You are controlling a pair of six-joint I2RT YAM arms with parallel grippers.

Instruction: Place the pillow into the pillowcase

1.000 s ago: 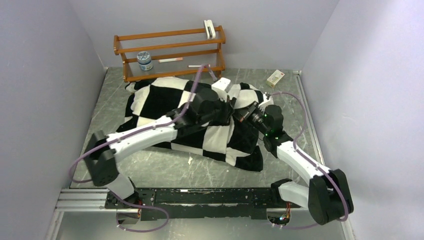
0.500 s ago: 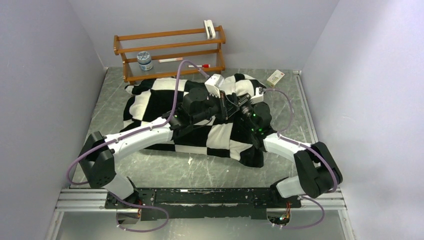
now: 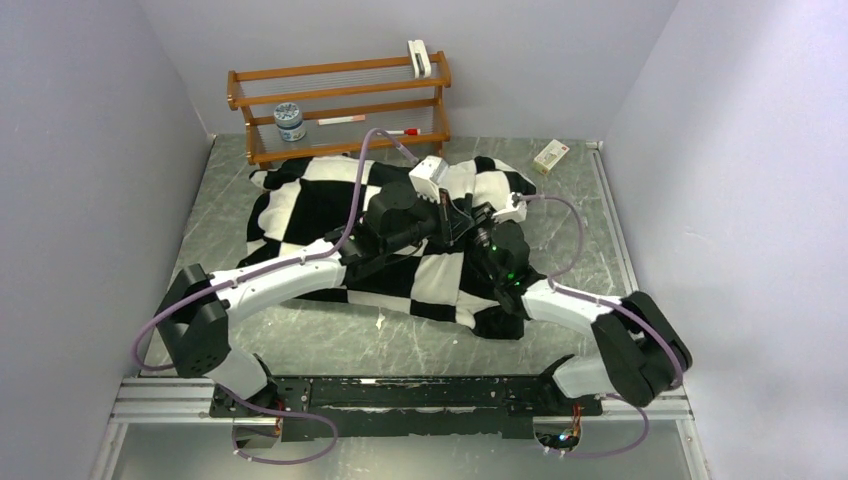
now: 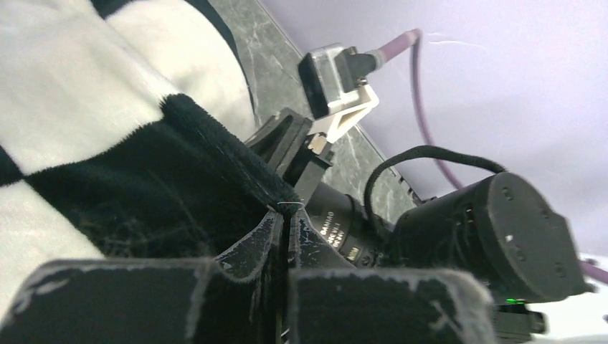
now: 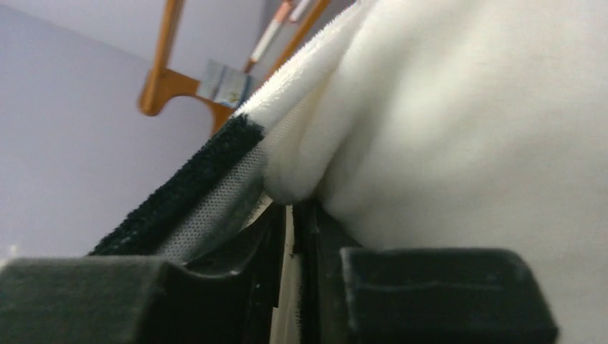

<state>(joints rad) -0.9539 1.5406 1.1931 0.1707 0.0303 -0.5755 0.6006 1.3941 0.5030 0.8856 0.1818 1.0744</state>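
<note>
Spreading across centre of bench (image 3: 300, 340) in top view: checkered pillowcase (image 3: 320, 200). Left gripper (image 3: 454, 215) and right gripper (image 3: 479, 217) meet tip to tip over its right end, mid-frame. Wooden rack (image 3: 340, 105) upper left, small box (image 3: 551, 156) upper right.

Left wrist view: left gripper (image 4: 282, 215) pressed together, pinching black plush hem of pillowcase (image 4: 107, 107) at frame centre.

Right wrist view: right gripper (image 5: 290, 215) opening slightly at pillowcase (image 5: 201, 172) edge; black hem at left, white plush filling right of frame.
</note>
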